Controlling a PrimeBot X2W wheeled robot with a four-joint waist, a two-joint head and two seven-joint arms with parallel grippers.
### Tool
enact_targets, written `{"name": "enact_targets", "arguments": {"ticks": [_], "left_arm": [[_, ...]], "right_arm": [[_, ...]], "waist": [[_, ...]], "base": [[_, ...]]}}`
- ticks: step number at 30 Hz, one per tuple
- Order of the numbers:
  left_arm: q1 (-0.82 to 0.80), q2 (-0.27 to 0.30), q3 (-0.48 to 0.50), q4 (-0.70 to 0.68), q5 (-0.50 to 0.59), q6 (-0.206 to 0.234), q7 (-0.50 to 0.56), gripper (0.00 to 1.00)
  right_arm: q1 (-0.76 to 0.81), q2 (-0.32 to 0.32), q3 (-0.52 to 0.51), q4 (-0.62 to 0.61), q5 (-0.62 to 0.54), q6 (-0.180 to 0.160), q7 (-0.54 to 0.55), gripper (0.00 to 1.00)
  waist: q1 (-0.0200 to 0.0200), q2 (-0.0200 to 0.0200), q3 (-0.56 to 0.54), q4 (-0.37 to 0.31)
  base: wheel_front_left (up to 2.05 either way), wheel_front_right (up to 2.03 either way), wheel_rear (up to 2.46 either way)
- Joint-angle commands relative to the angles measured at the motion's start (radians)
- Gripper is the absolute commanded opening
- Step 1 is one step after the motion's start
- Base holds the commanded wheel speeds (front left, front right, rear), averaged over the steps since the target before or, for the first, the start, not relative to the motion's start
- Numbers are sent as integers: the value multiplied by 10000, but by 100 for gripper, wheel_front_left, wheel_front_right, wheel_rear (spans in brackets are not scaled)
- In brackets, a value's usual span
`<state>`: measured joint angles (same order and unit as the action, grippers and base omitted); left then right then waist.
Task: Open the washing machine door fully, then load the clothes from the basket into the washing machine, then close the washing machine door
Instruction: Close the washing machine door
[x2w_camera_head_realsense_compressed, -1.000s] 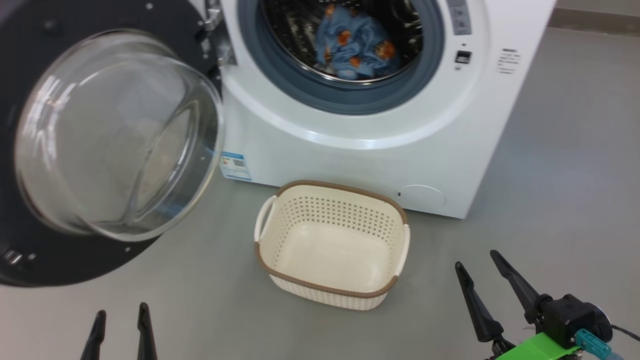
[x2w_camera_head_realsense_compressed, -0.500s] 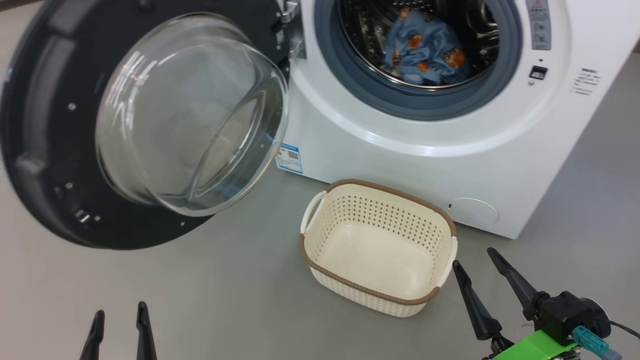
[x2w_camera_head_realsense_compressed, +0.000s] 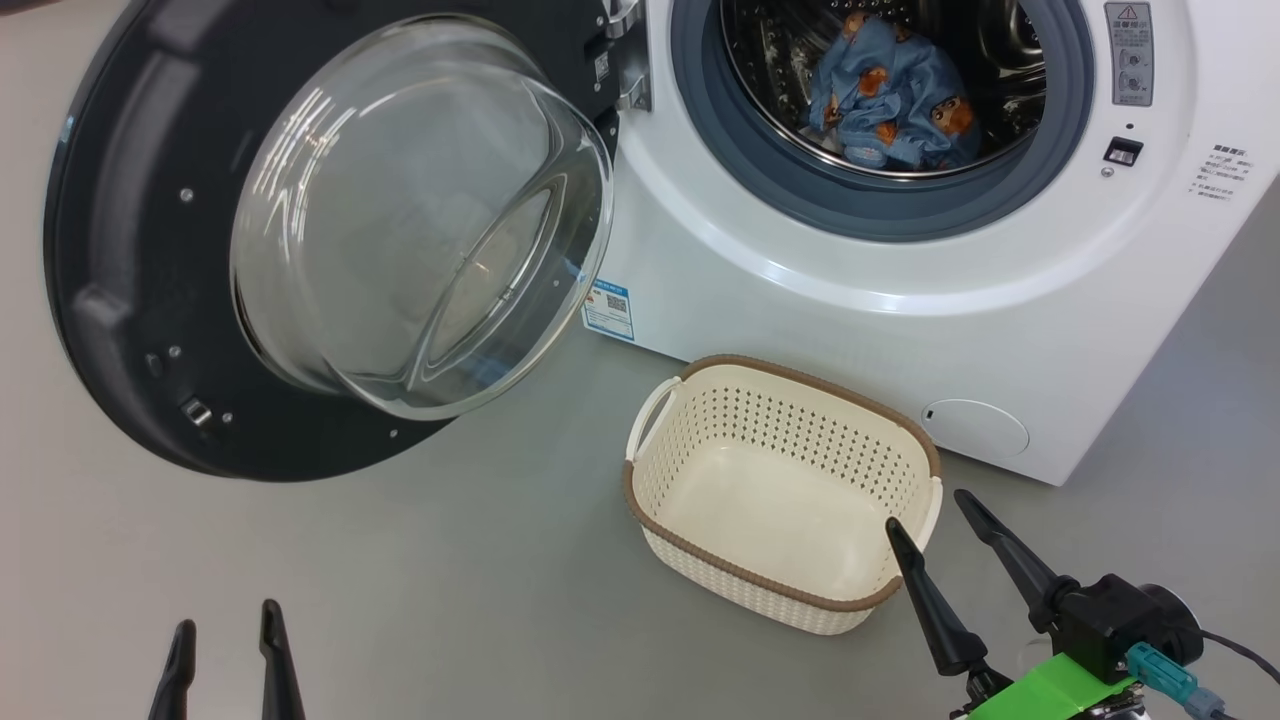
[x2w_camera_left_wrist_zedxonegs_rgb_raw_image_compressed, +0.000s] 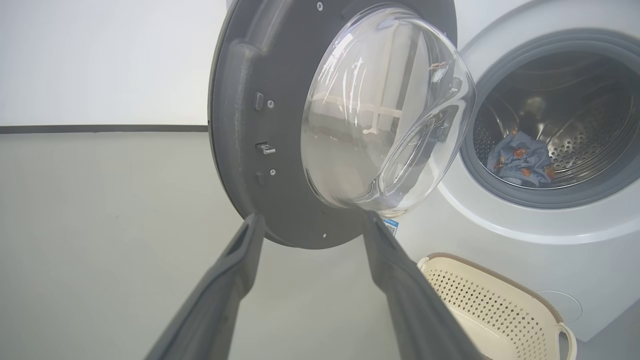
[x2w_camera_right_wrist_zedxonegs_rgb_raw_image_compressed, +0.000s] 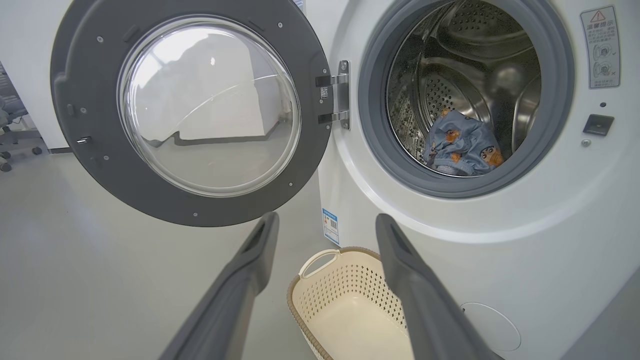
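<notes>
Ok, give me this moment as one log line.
door: wide open | clothes: in machine | basket: empty, on floor | left fingers: open, empty | right fingers: open, empty | next: close door

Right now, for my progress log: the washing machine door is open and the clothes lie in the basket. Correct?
No. The basket is empty; the clothes lie inside the washing machine, as the head view shows. The washing machine door is indeed open.

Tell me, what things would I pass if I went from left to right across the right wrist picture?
washing machine door → basket → clothes → warning sticker
</notes>
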<state>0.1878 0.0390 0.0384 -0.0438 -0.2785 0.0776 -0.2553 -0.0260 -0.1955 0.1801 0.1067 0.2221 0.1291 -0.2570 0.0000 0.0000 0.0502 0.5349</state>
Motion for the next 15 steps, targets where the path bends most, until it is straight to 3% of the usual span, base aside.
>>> {"name": "enact_targets", "arguments": {"ticks": [1, 2, 3, 4, 5, 11, 15], "left_arm": [[-81, 112, 363, -328, -97, 109, -65, 100], [-73, 112, 374, -326, -140, 139, -65, 99], [-71, 112, 386, -319, -199, 169, -65, 65], [-72, 112, 397, -307, -277, 189, -65, 38], [-76, 112, 410, -290, -376, 194, -65, 1], [-141, 112, 1068, -51, -1638, 203, -65, 0], [-351, 112, 1957, 387, -2988, -143, -65, 0]], "right_arm": [[-388, -150, 251, -190, 28, 16, -48, 100], [-418, -158, 259, -175, 31, 16, -48, 100], [-446, -166, 269, -163, 34, 16, -48, 100], [-470, -174, 281, -158, 38, 16, -48, 100], [-490, -182, 294, -153, 42, 16, -48, 100], [-533, -171, 310, -148, 56, 16, -48, 100], [-449, -135, 271, -154, 57, 16, -48, 100]], "waist": [[0, 0, 34, 15], [0, 0, 53, 22], [0, 0, 73, 28], [0, 0, 94, 34], [0, 0, 110, 39], [0, 0, 136, 45], [0, 0, 124, 31]], "base": [[0, 0, 0], [0, 0, 0], [0, 0, 0], [0, 0, 0], [0, 0, 0], [0, 0, 0], [0, 0, 0]]}}
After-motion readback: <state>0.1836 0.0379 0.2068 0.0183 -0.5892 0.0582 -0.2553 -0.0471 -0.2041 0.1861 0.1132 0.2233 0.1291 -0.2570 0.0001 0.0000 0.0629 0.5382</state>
